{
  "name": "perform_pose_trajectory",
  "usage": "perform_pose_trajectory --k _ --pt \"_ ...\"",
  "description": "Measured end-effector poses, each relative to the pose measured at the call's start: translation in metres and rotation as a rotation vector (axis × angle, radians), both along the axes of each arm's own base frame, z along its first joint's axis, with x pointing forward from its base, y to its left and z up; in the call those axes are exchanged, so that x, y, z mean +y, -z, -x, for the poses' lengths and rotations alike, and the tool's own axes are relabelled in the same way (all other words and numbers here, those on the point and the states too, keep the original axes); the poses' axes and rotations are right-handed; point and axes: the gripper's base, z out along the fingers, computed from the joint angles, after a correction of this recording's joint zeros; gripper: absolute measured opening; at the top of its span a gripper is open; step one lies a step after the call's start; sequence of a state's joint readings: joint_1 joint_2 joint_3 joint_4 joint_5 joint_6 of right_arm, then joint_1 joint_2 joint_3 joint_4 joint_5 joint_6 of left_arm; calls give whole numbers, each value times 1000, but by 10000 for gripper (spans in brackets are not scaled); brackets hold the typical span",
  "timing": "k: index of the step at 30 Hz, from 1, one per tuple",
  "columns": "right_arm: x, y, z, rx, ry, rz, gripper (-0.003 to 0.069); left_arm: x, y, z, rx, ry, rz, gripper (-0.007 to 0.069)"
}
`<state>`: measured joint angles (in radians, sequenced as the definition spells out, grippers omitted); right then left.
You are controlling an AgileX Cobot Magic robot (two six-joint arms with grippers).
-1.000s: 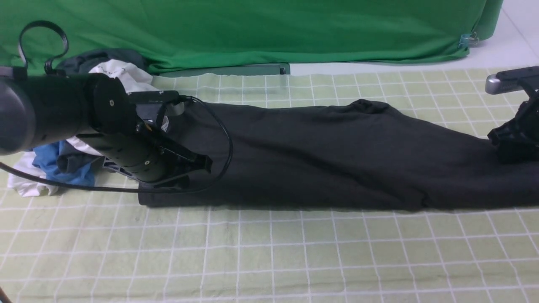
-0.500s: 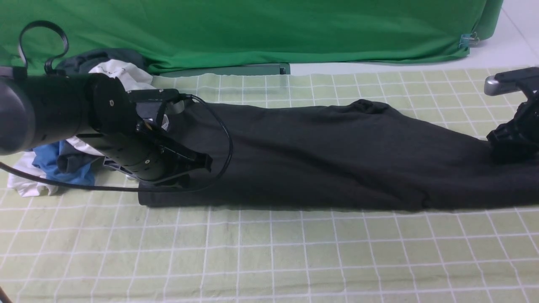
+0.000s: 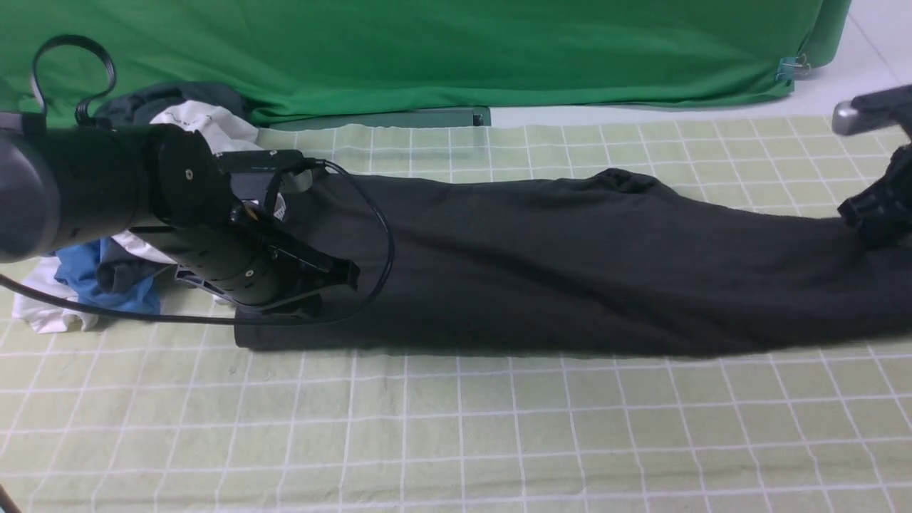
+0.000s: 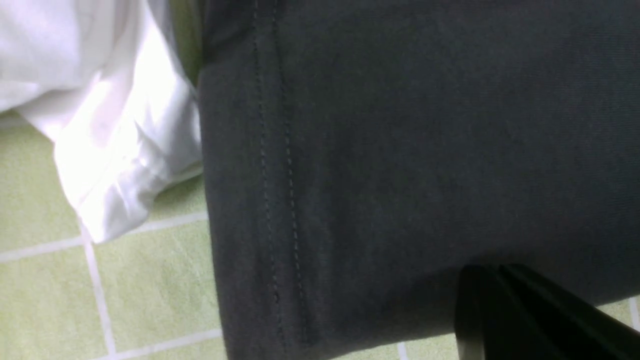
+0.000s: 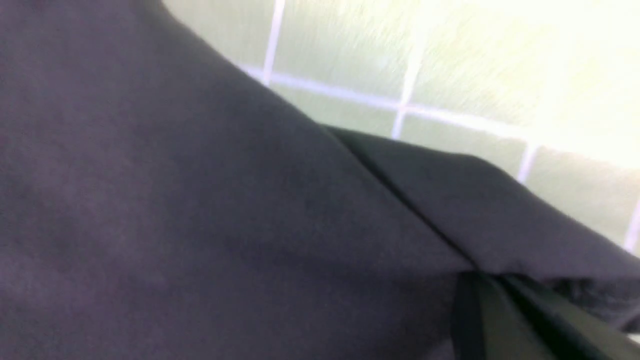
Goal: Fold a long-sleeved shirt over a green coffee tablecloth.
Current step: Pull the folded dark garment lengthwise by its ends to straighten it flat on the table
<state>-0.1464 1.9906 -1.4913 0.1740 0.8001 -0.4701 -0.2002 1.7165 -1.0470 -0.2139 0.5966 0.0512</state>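
**Shirt in a long band, both ends engaged: prep for the crosswise fold**

Position: the long-sleeved shirt [image 3: 570,263] lies on the green coffee tablecloth [image 3: 456,427] as one long dark band running left to right across the table. Its near edge is fairly straight. The far edge has a small bump past the middle.

Left gripper [image 3: 333,288]: at the band's left end, low over the stitched hem. It is black on black fabric, so I cannot tell whether it is pinching or only resting there. The left wrist view shows one finger over the cloth and no more.

Right gripper [image 3: 871,217]: at the right end, where the fabric rises off the table toward it. In the right wrist view a crease runs straight into the finger, so I judge it pressed together on the shirt.

Neighbours: a white garment [image 3: 206,125] and a blue garment [image 3: 92,274] are piled just beside the left end. The white one touches the hem in the left wrist view.

Step, as I read it: carry one end over onto the other to halve the band.

Notes for doing it well:
- Confirm both layers of the end are caught before lifting.
- Keep light tension along the band so the middle does not sag or bunch.
- Lift high enough to clear the lower layer.
- Travel parallel to the near edge and line up the corners before release.
- Hold the left end down, and keep it off the white garment so that is not dragged in.
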Motion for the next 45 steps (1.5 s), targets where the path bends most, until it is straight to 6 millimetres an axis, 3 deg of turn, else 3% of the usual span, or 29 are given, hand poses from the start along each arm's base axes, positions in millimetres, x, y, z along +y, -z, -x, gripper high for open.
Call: perform_pose_trajectory --k 17,20,26,31,35,37,39,45 --pt "-4 -1 -1 23 23 39 25 0 0 0 -3 3 -1 12" --pt "-5 3 -1 40 21 40 53 0 0 0 -3 3 -1 12" --pt "-5 17 -1 100 15 41 197 0 0 0 -3 3 -1 12" --pt "-6 20 0 118 12 41 225 0 0 0 -2 3 -1 12" --pt "-6 20 0 118 13 42 165 0 0 0 -2 3 -1 12" --pt "-6 20 0 121 12 44 69 0 0 0 -2 5 -2 12" --pt "-6 20 0 121 10 46 18 0 0 0 -2 5 -2 12" --pt "-11 10 -6 87 23 100 6 0 0 0 -2 5 -2 12"
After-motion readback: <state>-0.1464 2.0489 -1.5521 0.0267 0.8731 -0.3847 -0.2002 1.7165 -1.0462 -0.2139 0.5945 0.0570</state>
